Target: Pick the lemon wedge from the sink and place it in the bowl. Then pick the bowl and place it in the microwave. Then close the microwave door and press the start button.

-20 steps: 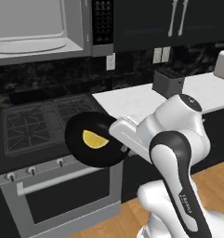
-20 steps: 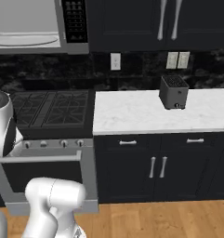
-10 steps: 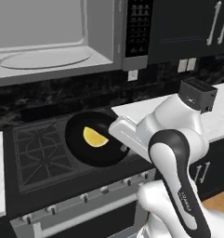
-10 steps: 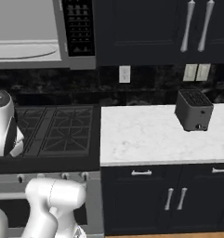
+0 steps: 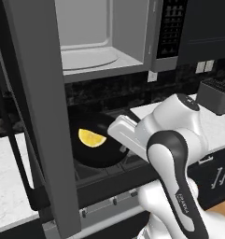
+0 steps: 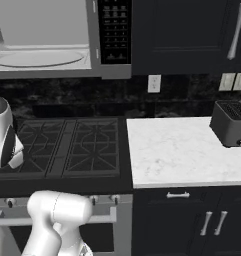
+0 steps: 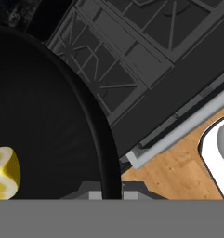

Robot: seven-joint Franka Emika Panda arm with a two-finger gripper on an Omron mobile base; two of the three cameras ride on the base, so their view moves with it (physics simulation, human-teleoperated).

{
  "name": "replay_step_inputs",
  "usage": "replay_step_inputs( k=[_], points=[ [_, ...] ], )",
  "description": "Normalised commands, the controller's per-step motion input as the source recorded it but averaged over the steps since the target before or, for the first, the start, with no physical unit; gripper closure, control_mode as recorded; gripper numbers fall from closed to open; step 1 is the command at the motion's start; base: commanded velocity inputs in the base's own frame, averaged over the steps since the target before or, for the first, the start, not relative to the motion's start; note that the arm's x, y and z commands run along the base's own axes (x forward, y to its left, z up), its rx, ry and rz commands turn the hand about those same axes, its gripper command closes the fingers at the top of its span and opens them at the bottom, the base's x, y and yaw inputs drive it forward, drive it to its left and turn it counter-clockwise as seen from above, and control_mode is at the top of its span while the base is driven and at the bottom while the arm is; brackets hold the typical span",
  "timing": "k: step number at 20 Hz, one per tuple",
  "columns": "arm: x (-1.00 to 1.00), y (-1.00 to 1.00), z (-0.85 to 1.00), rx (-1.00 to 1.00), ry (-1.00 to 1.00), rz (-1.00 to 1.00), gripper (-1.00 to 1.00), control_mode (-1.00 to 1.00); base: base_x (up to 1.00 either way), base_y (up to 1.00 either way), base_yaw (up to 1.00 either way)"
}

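One round, shallow black bowl (image 5: 99,144), held up over the black gas stove (image 6: 67,147), below the microwave. One small yellow lemon wedge (image 5: 90,138) lies inside the bowl, left of its middle. One pincer (image 7: 109,193), clamped narrow on the bowl's rim; its tips are mostly cut off at the bottom of the hand view.

One grey built-in microwave (image 5: 107,42) with pale interior and one round glass turntable (image 6: 39,58); its black button panel (image 6: 113,30) sits to the right of the cavity. One grey-framed microwave door (image 5: 37,116), swung open left of the microwave; it hides the bowl's left edge.

Left base view: bowl, wedge, door. Right base view: one dark toaster (image 6: 231,122) on the white marble table (image 6: 182,152) right of the microwave, and most of the stove's grate. Hand view: bowl rim close up, half the wedge, wooden floor (image 7: 178,167) below the stove.
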Motion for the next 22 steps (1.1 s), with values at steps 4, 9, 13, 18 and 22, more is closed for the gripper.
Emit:
replay_step_inputs(
  k=[4,9,13,18,22],
  points=[
    [0.0,0.0,0.0,0.0,0.0,0.0,1.0,1.0,0.32,-0.02,0.05],
    [0.0,0.0,0.0,0.0,0.0,0.0,1.0,1.0,0.66,0.0,0.12],
    [0.0,0.0,0.0,0.0,0.0,0.0,1.0,1.0,0.71,0.0,0.13],
    [0.0,0.0,0.0,0.0,0.0,0.0,1.0,1.0,0.57,0.0,0.19],
    [0.0,0.0,0.0,0.0,0.0,0.0,1.0,1.0,0.35,-0.01,0.22]
  ],
)
